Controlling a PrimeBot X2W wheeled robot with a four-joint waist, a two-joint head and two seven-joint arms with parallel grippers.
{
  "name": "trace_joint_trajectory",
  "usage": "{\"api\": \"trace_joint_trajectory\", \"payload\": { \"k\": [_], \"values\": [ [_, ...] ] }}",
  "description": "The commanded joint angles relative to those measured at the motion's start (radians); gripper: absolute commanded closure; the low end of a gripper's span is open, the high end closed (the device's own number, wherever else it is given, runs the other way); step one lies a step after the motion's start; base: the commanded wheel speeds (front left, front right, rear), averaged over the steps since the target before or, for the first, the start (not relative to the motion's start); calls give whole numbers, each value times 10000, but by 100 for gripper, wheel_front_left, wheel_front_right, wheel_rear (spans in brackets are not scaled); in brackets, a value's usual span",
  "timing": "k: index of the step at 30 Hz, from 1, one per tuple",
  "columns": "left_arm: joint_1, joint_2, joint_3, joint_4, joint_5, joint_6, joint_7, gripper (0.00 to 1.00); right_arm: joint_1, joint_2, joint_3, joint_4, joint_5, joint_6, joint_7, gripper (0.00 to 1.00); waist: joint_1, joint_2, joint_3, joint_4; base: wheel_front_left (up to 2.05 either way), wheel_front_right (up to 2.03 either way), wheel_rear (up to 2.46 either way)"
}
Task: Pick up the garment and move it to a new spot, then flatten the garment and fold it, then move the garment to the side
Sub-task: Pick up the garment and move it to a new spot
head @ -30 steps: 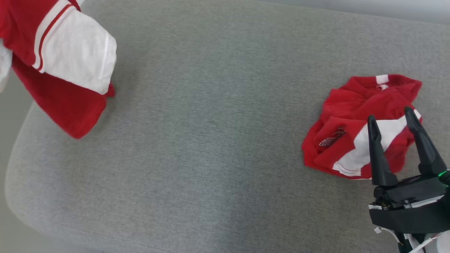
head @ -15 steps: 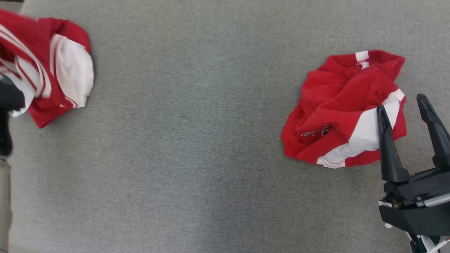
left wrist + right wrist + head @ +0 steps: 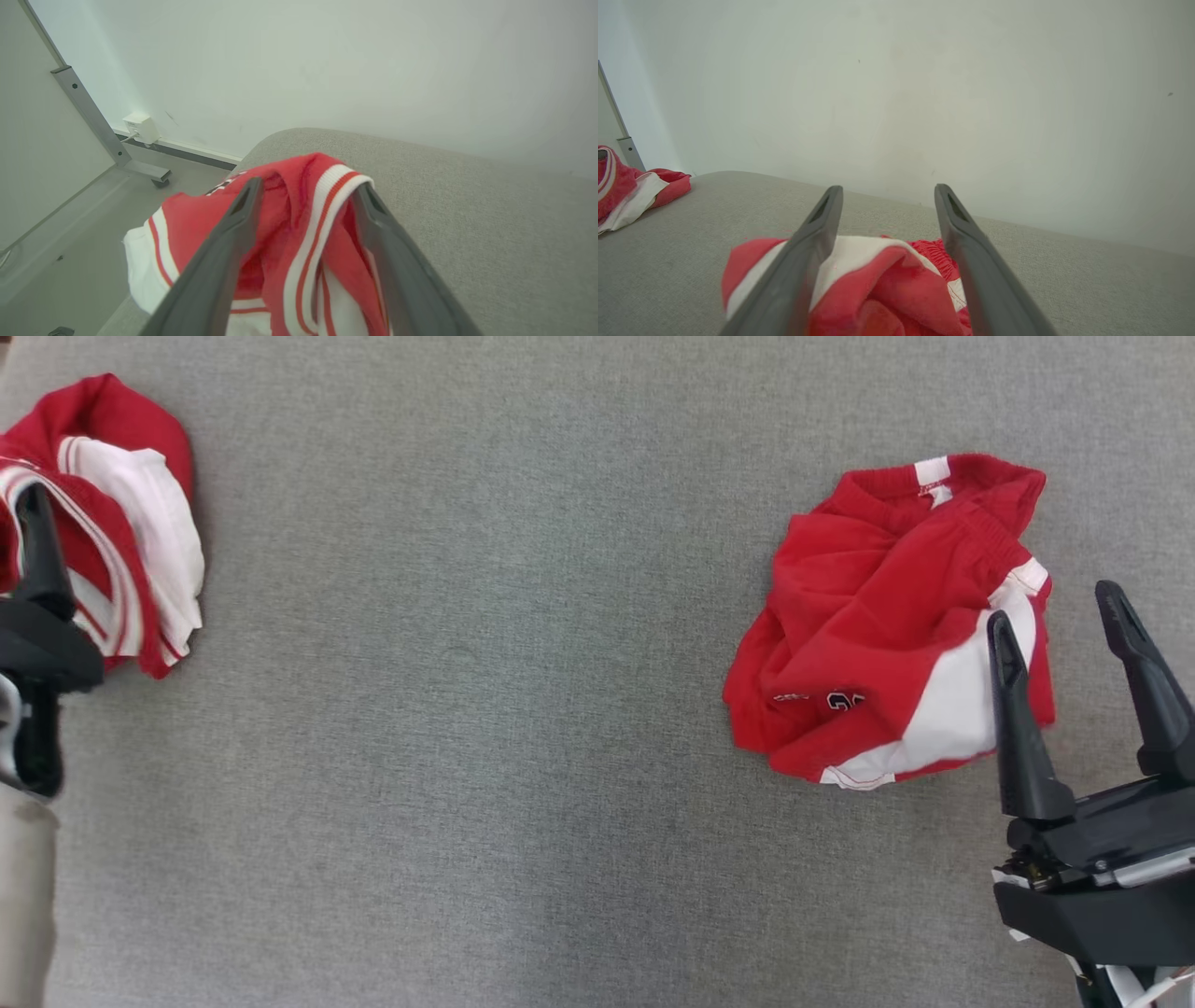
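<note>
A crumpled red and white garment [image 3: 131, 513] with striped trim lies in a heap at the far left of the grey cushion [image 3: 485, 709]. My left gripper [image 3: 309, 184] stands open, and the garment's striped band [image 3: 322, 219] sits loosely between its fingers. One left finger [image 3: 39, 551] shows dark against the heap in the head view. A second red garment [image 3: 868, 607] with a white panel lies bunched at the right. My right gripper [image 3: 1053, 605] hovers open at its near right edge, above the cloth [image 3: 878, 284], holding nothing.
The left heap [image 3: 149, 242] lies at the cushion's rounded left corner, with bare floor [image 3: 70, 224] below. A metal frame leg on a castor [image 3: 112, 144] and a wall socket [image 3: 138, 127] stand there. A pale wall [image 3: 924, 93] backs the cushion.
The left gripper has opened, and the garment that hung from it now lies in a heap on the cushion. The head camera has shifted. The right gripper stays open.
</note>
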Motion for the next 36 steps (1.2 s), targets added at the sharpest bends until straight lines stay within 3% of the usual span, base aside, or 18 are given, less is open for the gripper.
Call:
{"api": "trace_joint_trajectory", "payload": {
  "k": [1,11,21,28,36],
  "values": [
    [-158,204,26,-94,178,-42,-12,0,-84,92,54,106,10,-22,-90,0,-1,-1,-172,86,0,0,0],
    [-453,553,-977,147,295,-47,230,0,44,467,261,890,210,-22,-621,0,-1,-1,-892,6,0,0,0],
    [133,1094,-1735,-609,-286,-52,6,0,55,935,294,1841,379,-22,-1260,0,-1,-1,-1657,-798,0,0,0],
    [1438,820,-1293,-2515,-35,64,-13,0,250,1161,212,2318,458,-22,-1510,0,-1,-1,-2326,-1661,0,0,0],
    [3660,-3,-484,-5029,489,259,-8,0,594,1340,150,2901,523,-22,-1629,0,-1,-1,-3139,-2516,0,0,0]
  ]
}}
